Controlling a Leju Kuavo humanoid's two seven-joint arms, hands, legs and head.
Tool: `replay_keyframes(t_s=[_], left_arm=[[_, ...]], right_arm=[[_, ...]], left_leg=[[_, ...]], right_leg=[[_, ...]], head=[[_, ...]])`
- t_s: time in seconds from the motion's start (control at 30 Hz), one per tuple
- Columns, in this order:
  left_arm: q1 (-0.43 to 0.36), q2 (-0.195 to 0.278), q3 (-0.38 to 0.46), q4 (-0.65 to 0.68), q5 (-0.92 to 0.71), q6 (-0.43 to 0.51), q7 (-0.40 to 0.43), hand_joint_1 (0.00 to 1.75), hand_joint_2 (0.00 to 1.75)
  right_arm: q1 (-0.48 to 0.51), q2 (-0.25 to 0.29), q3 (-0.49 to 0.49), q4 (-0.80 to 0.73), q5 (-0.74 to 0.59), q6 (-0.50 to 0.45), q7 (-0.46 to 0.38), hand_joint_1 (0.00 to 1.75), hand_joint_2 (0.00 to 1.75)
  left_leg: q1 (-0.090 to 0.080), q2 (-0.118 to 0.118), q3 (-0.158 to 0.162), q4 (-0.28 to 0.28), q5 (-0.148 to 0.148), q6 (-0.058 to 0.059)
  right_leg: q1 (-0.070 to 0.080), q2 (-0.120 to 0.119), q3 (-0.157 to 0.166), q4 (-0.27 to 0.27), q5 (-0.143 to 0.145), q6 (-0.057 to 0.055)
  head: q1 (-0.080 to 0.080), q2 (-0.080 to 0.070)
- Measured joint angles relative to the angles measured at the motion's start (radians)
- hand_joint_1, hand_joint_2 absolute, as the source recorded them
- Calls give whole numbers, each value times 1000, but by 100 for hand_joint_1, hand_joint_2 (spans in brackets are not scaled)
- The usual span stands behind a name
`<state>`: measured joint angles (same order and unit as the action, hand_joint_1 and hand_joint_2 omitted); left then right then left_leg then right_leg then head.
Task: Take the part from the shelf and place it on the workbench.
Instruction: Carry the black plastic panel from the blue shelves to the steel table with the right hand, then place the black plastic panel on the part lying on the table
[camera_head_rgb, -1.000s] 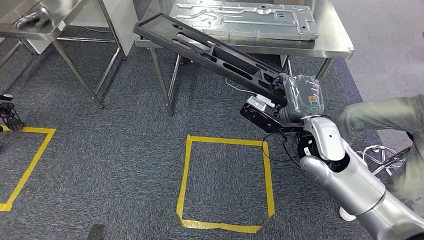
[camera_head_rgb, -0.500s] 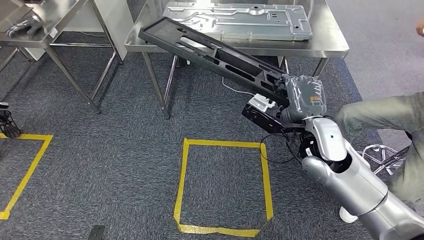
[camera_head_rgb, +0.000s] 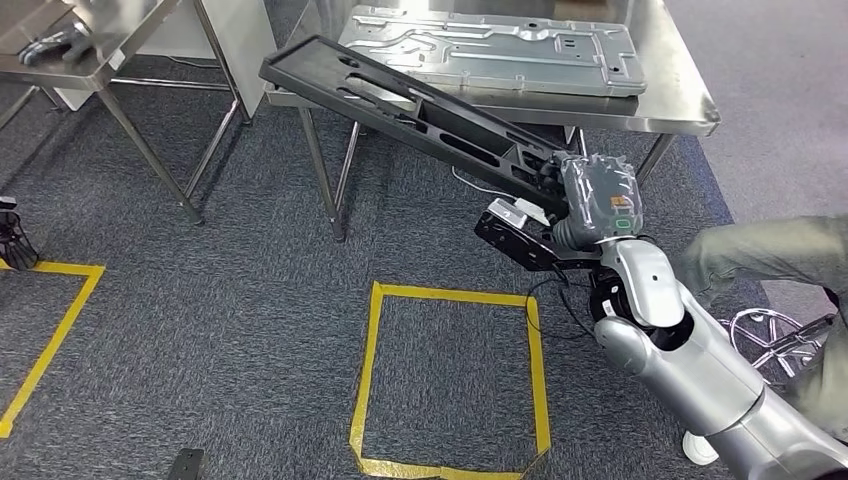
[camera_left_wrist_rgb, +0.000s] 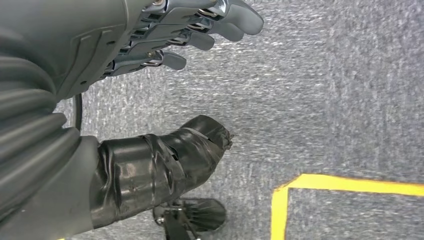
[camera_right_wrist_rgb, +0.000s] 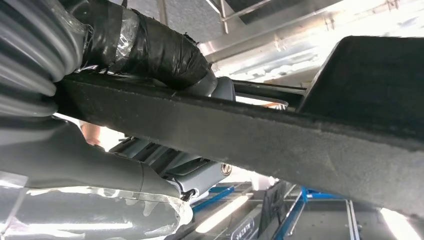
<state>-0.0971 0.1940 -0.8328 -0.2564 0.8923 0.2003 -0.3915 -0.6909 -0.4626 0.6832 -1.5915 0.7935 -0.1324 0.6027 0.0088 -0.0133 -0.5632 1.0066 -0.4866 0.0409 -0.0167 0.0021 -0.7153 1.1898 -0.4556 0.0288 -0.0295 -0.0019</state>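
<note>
The floor is dark grey-blue carpet (camera_head_rgb: 230, 300) across most of the head view, paler grey at the upper right, marked with yellow tape: a full taped square (camera_head_rgb: 450, 375) in the lower middle of the frame and the corner of a second square (camera_head_rgb: 50, 320) at the lower left edge. At the top centre stands a steel counter (camera_head_rgb: 680, 100) on thin metal legs, and a flat silver stamped panel (camera_head_rgb: 490, 45) lies on its top. A second steel counter (camera_head_rgb: 90, 65) fills the upper left corner, with a small dark object on it, too small to identify. A person's trouser leg in grey-green cloth reaches in from the right edge, above a chromed chair base (camera_head_rgb: 775, 330).

The part (camera_head_rgb: 400, 105), a long black slotted frame, runs slantwise from the upper left-centre of the frame down to the right of centre. Its high end lies at the counter's front left edge, though I cannot tell if it touches. Its low end is gripped by the right hand (camera_head_rgb: 590, 195), whose taped thumb and fingers clamp the black bar in the right wrist view.

The left hand (camera_left_wrist_rgb: 165, 65) hangs over carpet, holding nothing, its fingers loosely bent and apart from the thumb.
</note>
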Motion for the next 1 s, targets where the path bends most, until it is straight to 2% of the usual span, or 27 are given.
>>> replay_keyframes(t_s=[0.03, 0.07, 0.1, 0.23, 0.27, 0.3, 0.37, 0.4, 0.43, 0.47, 0.5, 0.53, 0.57, 0.6, 0.67, 0.73, 0.8, 0.87, 0.9, 0.93, 0.97, 1.0], left_arm=[[-1, 0, 0, 0, 0, 0, 0, 0, 175], [-2, 0, 0, 0, 0, 0, -1, 0, 175], [-3, 1, 0, 0, 0, 0, -1, 0, 175], [-4, 2, 0, 0, 0, 1, -2, 0, 175], [-5, 3, 0, 0, 0, 0, -2, 0, 175], [-5, 3, 0, 0, 0, 0, -2, 0, 175], [-4, 4, 0, 0, 0, 0, -2, 0, 175], [-2, 4, 0, 0, 0, 0, -1, 0, 175], [0, 3, 0, 0, 1, 0, 0, 0, 175], [1, 3, 0, 0, 1, -1, 1, 0, 175], [2, 3, 0, 0, 1, -1, 1, 0, 175], [2, 3, 0, 0, 2, -1, 1, 0, 175], [2, 3, 0, 0, 2, -2, 1, 0, 175], [2, 3, 0, 0, 2, -2, 2, 0, 175], [0, 3, 0, 0, 2, -2, 2, 0, 175], [0, 3, 0, 0, 2, -2, 2, 0, 175], [-1, 2, 0, 0, 2, -2, 2, 0, 175], [-2, 2, 0, 0, 4, -3, 2, 0, 175], [-2, 2, 0, 0, 5, -3, 2, 0, 175], [-1, 2, 0, 0, 6, -3, 2, 0, 175], [0, 1, 0, 0, 6, -3, 2, 0, 175], [1, 1, 0, 0, 6, -3, 1, 0, 175]], right_arm=[[-2, 0, 0, 0, 0, 0, 0, 175, 175], [-3, 1, 0, 0, 0, 0, 0, 175, 175], [-3, 2, 0, 0, 0, 0, -1, 175, 175], [-2, 3, -1, -2, 1, 0, 1, 175, 175], [-4, 4, -2, -3, 2, 0, 2, 175, 175], [-4, 5, -2, -4, 2, 0, 2, 175, 175], [-3, 6, -3, -4, 4, 1, 2, 175, 175], [-2, 6, -3, -4, 4, 3, 2, 175, 175], [0, 7, -3, -4, 4, 5, 2, 175, 175], [1, 7, -3, -4, 4, 7, 2, 175, 175], [1, 7, -3, -4, 4, 9, 2, 175, 175], [0, 7, -3, -4, 4, 9, 3, 175, 175], [-1, 7, -3, -4, 4, 10, 3, 175, 175], [-3, 7, -4, -4, 4, 10, 4, 175, 175], [-4, 7, -4, -5, 4, 11, 4, 175, 175], [-4, 7, -4, -6, 4, 12, 3, 175, 175], [-8, 7, -4, -8, 4, 13, 2, 175, 175], [-12, 7, -5, -7, 3, 15, 2, 175, 175], [-12, 8, -5, -7, 2, 17, 2, 175, 175], [-11, 8, -5, -6, 0, 20, 2, 175, 175], [-10, 8, -5, -4, -2, 22, 2, 175, 175], [-10, 8, -5, -3, -3, 24, 1, 175, 175]], left_leg=[[-2, -1, 6, 4, -9, -5], [-3, -2, 8, 8, -16, -11], [-5, -3, 8, 9, -21, -17], [-2, -1, 4, 21, -38, -36], [-1, 1, -11, 53, -52, -41], [0, 3, -40, 106, -72, -46], [1, 4, -119, 236, -105, -52], [2, 4, -153, 278, -103, -53], [2, 4, -169, 282, -81, -54], [2, 5, -167, 249, -42, -53], [2, 5, -150, 185, 8, -50], [0, 5, -126, 123, 43, -47], [-2, 5, -104, 69, 64, -44], [-5, 6, -89, 37, 69, -40], [-9, 6, -80, 19, 57, -31], [-2, 6, -68, 9, 54, -20], [2, 6, -51, -2, 50, -9], [0, 6, -40, -4, 41, -1], [-1, 5, -35, -3, 35, 1], [-1, 4, -29, -2, 29, 2], [-1, 3, -22, -1, 23, 1], [-1, 2, -14, 1, 15, 0]], right_leg=[[0, 0, 27, -62, 31, -1], [1, 1, 48, -110, 45, -5], [3, 1, 60, -135, 45, -8], [2, 3, 76, -153, 27, -28], [0, 2, 82, -156, 24, -35], [0, 1, 89, -158, 20, -40], [0, 0, 100, -159, 10, -46], [1, 1, 106, -159, 5, -46], [1, 1, 114, -159, -1, -45], [1, 2, 124, -158, -8, -44], [1, 3, 135, -159, -15, -42], [2, 3, 144, -159, -22, -39], [3, 4, 149, -159, -27, -35], [4, 5, 152, -161, -30, -30], [5, 6, 154, -166, -34, -20], [6, 5, 156, -163, -42, -9], [6, 2, 129, -105, -68, -2], [5, 2, 48, 28, -108, 1], [4, 2, 6, 85, -115, 2], [4, 2, -23, 116, -107, 3], [4, 1, -30, 102, -78, 3], [4, 1, -17, 53, -35, 1]], head=[[0, 0], [0, 0], [-1, 0], [-4, 0], [-5, 0], [-6, 0], [-7, 0], [-7, 0], [-7, 0], [-7, 0], [-7, 0], [-6, 0], [-6, 0], [-5, 0], [-5, 0], [-4, 0], [0, 0], [2, 0], [2, 0], [2, 0], [2, 0], [3, 0]])
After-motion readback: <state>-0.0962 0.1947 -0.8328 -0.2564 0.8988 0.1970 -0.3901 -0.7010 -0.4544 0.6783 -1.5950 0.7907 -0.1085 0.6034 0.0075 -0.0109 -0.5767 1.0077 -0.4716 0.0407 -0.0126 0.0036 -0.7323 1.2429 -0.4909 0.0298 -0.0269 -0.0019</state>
